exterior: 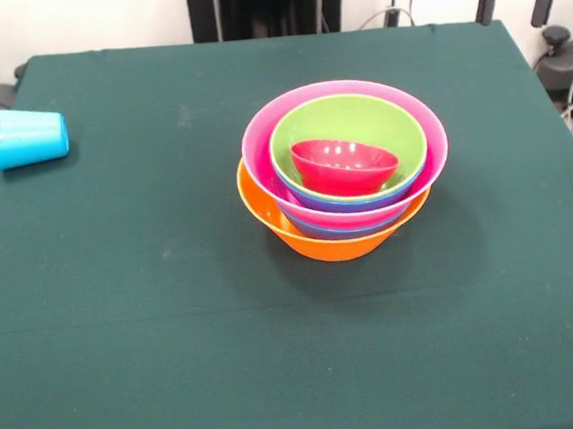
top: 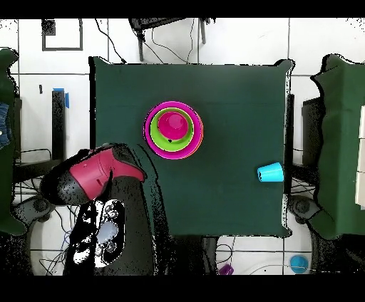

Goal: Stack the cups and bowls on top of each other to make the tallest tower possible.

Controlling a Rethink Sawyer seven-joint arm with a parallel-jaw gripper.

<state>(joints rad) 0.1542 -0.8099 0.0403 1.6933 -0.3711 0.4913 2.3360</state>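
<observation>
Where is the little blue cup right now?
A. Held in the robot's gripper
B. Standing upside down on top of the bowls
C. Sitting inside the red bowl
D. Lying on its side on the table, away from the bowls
D: the blue cup lies tipped over on the green table near its edge, well apart from the nested bowls, and nothing is touching it.

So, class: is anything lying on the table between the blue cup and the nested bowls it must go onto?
Nothing visible. The blue cup lies on its side near the table edge, apart from the nested bowls; only bare green cloth lies between them. The red bowl on top is empty.
</observation>
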